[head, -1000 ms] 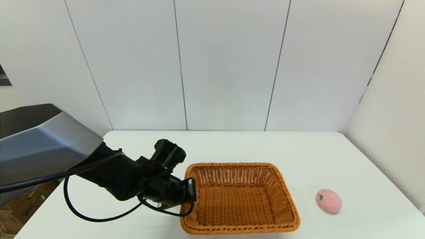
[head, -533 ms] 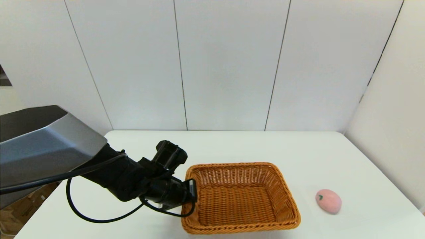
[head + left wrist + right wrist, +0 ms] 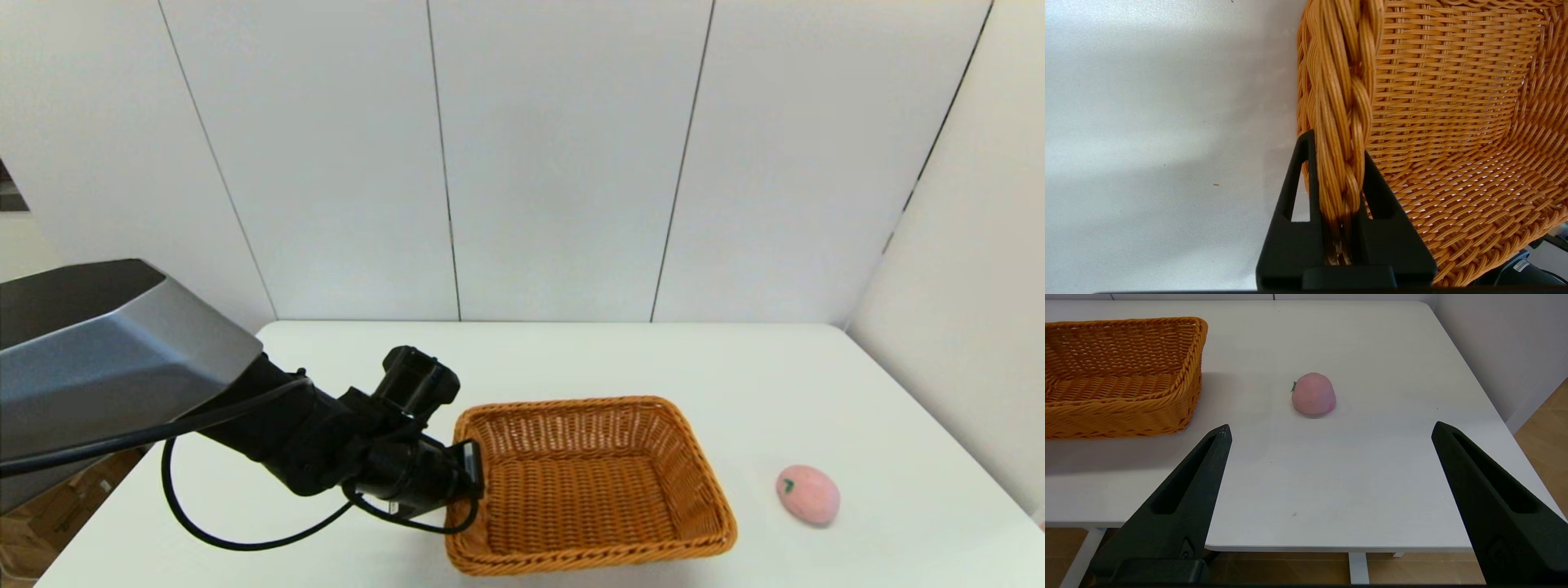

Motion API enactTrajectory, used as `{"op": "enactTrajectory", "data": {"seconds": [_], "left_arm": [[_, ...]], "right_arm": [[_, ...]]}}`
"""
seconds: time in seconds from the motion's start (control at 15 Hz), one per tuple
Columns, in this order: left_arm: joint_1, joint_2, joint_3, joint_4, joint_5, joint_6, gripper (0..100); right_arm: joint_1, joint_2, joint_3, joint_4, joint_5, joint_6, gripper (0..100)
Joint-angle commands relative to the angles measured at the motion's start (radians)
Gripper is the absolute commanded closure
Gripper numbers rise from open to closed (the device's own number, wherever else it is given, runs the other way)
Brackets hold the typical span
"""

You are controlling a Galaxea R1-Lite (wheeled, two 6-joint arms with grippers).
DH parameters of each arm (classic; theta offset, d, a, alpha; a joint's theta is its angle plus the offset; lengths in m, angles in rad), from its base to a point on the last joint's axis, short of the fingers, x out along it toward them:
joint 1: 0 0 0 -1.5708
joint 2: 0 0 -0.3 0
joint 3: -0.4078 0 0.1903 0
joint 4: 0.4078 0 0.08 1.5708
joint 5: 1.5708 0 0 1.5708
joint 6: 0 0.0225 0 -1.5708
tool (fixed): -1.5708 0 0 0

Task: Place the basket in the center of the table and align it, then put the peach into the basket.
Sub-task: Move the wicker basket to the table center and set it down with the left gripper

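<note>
The table (image 3: pixel 571 359) spread white and bare across most of the head view, its rounded far corners meeting a panelled wall.

On its near half sat the basket (image 3: pixel 589 482), a rectangular orange-brown wicker piece with sloping sides and a braided rim. It lay slightly skewed to the table's edges, its right-hand end swung a little farther away than its left. Nothing was visible inside it.

The left arm reached in from the left side of the table, a black cable looping beneath it. The left gripper (image 3: pixel 472 467) was at the middle of the basket's left short side. In the left wrist view the left gripper (image 3: pixel 1337 163) had its two black fingers (image 3: pixel 1300 171) closed tight on the braided rim, one outside the wall and one inside, with the braid pinched between them.

The right gripper (image 3: pixel 1331 430) hung back off the near edge of the table, its fingers spread wide and holding nothing.

The peach (image 3: pixel 807 494) lay on the bare table to the right of the basket, apart from it and well away from the left gripper. In the right wrist view the peach (image 3: pixel 1313 394) sat ahead of the open right fingers, untouched.
</note>
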Motion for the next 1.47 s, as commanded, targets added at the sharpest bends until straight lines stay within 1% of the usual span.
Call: {"op": "enactTrajectory", "data": {"seconds": [0.07,0.67,0.73,1.13,1.27,1.47], "left_arm": [[-0.001,-0.011,0.004,-0.001,-0.004,0.003,100],[-0.001,-0.015,0.007,0.0,-0.007,0.017,100],[-0.001,-0.017,0.012,0.002,-0.007,0.031,0],[0.01,-0.026,0.016,-0.003,-0.005,0.035,0],[0.051,-0.098,0.015,-0.004,-0.004,0.051,0],[0.148,-0.328,0.015,0.019,-0.005,0.152,0]], "right_arm": [[0.0,0.0,0.0,0.002,0.0,0.0,0],[0.0,0.0,0.0,0.002,0.0,0.0,0],[0.0,0.0,0.0,0.0,0.0,0.0,0],[0.0,0.0,0.0,0.002,0.0,0.0,0],[0.0,0.0,0.0,0.002,0.0,0.0,0],[0.0,0.0,0.0,0.0,0.0,0.0,0]]}}
